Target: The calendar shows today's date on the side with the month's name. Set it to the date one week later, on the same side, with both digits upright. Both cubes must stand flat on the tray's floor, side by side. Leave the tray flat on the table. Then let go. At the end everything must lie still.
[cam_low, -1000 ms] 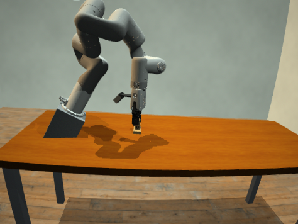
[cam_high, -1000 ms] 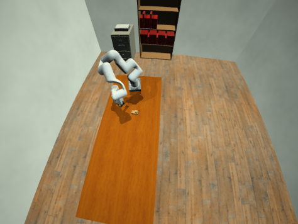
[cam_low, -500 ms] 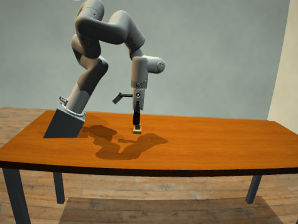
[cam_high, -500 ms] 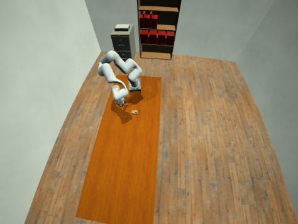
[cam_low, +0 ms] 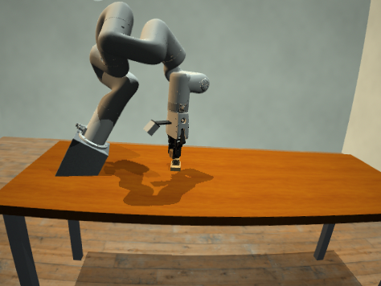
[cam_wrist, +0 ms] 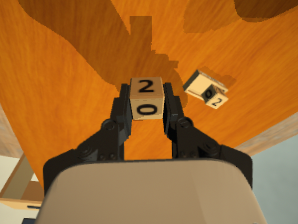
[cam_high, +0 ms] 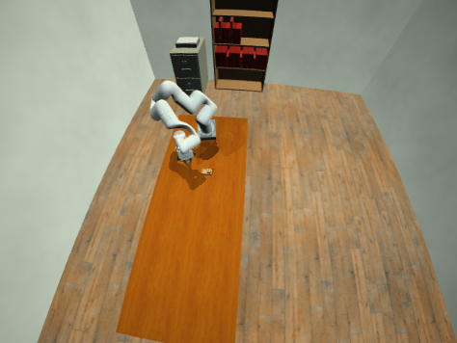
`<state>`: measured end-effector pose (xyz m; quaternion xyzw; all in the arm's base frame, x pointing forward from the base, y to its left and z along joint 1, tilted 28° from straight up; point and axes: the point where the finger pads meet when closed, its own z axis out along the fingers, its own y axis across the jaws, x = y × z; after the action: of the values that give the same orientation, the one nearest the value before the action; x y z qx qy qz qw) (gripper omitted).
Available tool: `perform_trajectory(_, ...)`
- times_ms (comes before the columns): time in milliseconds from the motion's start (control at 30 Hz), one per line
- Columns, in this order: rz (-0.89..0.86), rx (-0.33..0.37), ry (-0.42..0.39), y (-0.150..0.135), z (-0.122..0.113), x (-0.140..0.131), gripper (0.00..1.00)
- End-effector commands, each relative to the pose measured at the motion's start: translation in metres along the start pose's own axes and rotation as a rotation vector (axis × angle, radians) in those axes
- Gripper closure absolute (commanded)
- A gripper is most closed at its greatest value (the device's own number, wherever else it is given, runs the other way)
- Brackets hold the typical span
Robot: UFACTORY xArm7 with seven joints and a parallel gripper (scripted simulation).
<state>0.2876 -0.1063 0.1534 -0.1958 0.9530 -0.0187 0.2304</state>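
My gripper (cam_wrist: 146, 94) is shut on a pale wooden cube (cam_wrist: 146, 98) and holds it above the orange table. The cube's faces toward the wrist camera show a 2 and a 0. The small calendar tray (cam_wrist: 205, 87) lies on the table ahead and to the right of the held cube, well apart from it. One more cube (cam_wrist: 215, 97) sits in the tray and shows a 0 and a 2. In the top view the tray (cam_high: 204, 171) lies to the right of the gripper (cam_high: 185, 161). The month's name is too small to read.
The arm's base (cam_low: 82, 154) stands at the table's left end in the exterior view. The arm's dark shadow (cam_low: 161, 186) falls on the table. A filing cabinet (cam_high: 189, 65) and a bookshelf (cam_high: 242, 45) stand beyond the table.
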Motion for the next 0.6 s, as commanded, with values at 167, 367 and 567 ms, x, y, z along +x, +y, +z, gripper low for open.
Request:
perform_trajectory(167,-0.364,-0.007,-0.002,0.008,-0.001,-0.006,0.73)
perform_trajectory(367,-0.59,-0.003,-0.004,0.012,-0.001,-0.01,0.73)
perform_trajectory(567,-0.762,0.002,-0.007,0.016,-0.001,-0.014,0.73)
